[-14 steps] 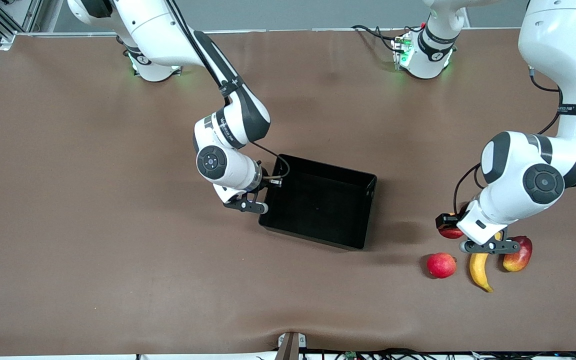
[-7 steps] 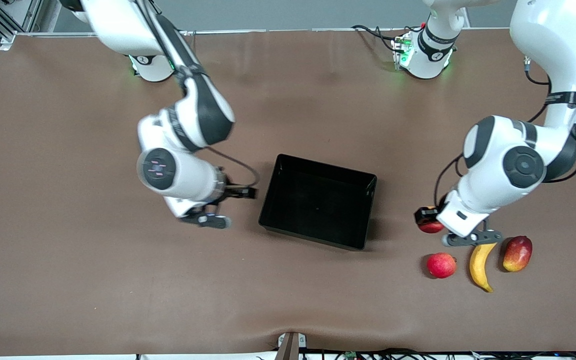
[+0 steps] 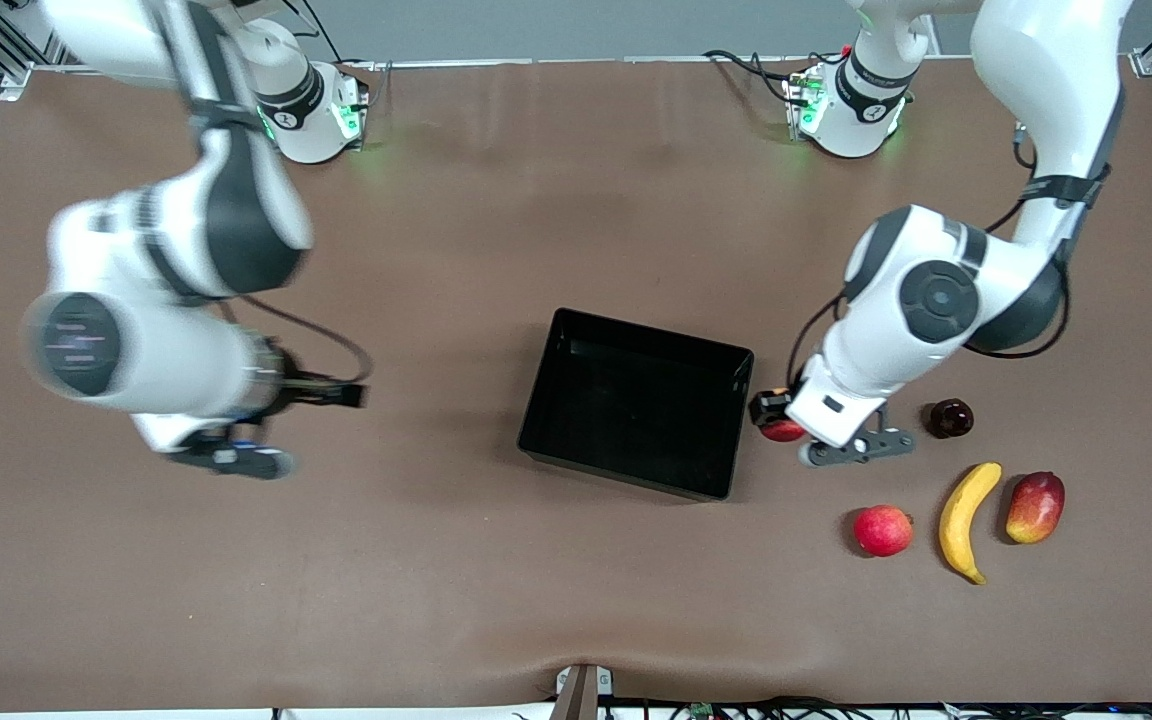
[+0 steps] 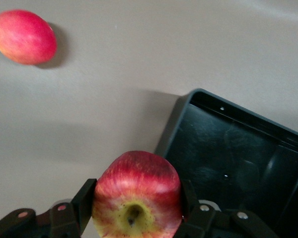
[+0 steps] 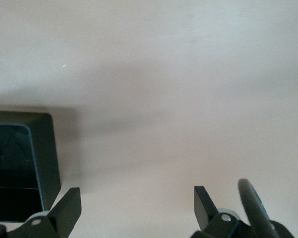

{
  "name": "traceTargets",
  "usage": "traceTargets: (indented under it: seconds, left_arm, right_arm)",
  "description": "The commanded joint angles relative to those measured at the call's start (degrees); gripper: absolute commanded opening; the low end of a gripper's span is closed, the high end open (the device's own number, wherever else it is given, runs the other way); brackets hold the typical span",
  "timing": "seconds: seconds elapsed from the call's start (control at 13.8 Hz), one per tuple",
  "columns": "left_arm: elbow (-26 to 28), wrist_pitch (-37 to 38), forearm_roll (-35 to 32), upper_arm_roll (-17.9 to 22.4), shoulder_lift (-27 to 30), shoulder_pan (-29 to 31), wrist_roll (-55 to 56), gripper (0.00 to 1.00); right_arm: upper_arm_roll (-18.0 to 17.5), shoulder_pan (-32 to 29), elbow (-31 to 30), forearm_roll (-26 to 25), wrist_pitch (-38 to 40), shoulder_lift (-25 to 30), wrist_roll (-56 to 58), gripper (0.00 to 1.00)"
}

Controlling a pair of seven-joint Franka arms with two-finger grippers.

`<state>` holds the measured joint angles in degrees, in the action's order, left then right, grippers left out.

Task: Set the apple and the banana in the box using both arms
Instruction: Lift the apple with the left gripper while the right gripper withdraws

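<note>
Front view: the box (image 3: 636,415) sits mid-table. The left gripper (image 3: 826,440) hangs over bare table just beside the box wall at the left arm's end, its jaws clamped on the apple (image 3: 782,430). The banana (image 3: 967,518) lies on the table toward the left arm's end, nearer the camera, between a pink-red fruit (image 3: 883,530) and a mango (image 3: 1035,507). A dark fruit (image 3: 950,418) lies farther from the camera than the banana. The right gripper (image 3: 231,458) is over bare table toward the right arm's end, well apart from the box.

Left wrist view: the apple (image 4: 137,196) sits between the fingers (image 4: 83,204), stem dimple visible, the box (image 4: 238,158) beside it.

Right wrist view: the right gripper (image 5: 137,208) has its jaws spread and empty; a box corner (image 5: 44,158) shows.
</note>
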<state>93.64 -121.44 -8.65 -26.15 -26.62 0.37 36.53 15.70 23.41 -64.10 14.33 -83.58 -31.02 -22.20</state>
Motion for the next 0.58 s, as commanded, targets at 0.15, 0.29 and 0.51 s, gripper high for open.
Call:
traceTargets:
  seconds: [0.15,0.29,0.51]
  left_arm:
    - [-0.2,-0.3,-0.1,0.1,-0.7,-3.7,6.1,0.00]
    - [-0.6,-0.6,-0.1,0.1,-1.4,-5.2,7.2,0.00]
    - [-0.5,-1.4,-0.1,0.1,-2.1,-7.0,9.3,0.00]
  right_arm:
    - [-1.0,-6.8,-13.6,-3.1,-0.3,15.1,9.2,1.00]
    - [-0.9,-6.8,-21.2,-7.7,-3.9,22.1,10.2,1.00]
    - [-0.7,-8.0,-29.5,-12.0,-7.9,29.9,15.0,1.00]
